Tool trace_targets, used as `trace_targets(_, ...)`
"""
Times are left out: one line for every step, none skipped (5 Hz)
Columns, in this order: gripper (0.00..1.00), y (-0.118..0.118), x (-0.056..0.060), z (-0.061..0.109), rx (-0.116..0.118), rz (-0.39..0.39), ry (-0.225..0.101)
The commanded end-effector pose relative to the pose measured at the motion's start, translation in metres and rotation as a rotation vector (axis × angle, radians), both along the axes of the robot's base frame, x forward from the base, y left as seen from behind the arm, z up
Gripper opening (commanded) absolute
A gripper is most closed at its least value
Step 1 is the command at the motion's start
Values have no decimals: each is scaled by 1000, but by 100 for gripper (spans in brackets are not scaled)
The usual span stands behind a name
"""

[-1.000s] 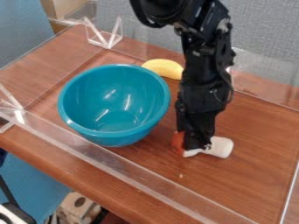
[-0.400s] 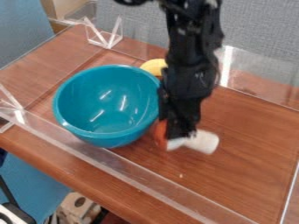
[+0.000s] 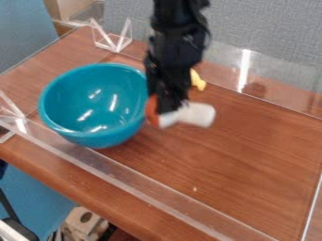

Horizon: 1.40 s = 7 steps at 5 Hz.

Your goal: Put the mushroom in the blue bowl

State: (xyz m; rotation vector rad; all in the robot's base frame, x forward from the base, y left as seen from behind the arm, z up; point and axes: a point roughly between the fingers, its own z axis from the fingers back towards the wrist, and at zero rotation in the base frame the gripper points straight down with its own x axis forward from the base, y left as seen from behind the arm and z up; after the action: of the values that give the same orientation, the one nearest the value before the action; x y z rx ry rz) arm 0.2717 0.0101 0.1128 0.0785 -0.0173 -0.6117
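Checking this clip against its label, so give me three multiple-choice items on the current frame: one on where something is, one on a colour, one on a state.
1. Where is the mushroom?
A. Lying on the wood by itself
B. Lifted off the table in the gripper, right of the blue bowl
C. At the bottom of the blue bowl

2. What colour is the bowl?
A. Teal-blue
B. Red
C. White

3. What is the state of the gripper?
A. Wide open and empty
B. Out of view
C. Shut on the mushroom

Answers:
1 B, the white stem sticks out sideways from the fingers, beside the bowl's right rim and off the wood.
2 A, its glossy inside and outside are both teal-blue.
3 C, the fingers pinch the reddish cap end.
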Motion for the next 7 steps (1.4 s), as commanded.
trace_targets(0,24,-8,25,-8,-7,-69)
trace_targets(0,21,-20,20,-38,-21,-57)
trace_targets(0,19,-30,18,-64,-4,-48)
trace_targets(0,20,-28,17,-90,42,-42)
trace_targets(0,19,-26,15,-114,84,-34)
trace_targets(0,6,-25,14,-134,186,-30)
trace_targets(0,-6,-21,13,-149,295,-25)
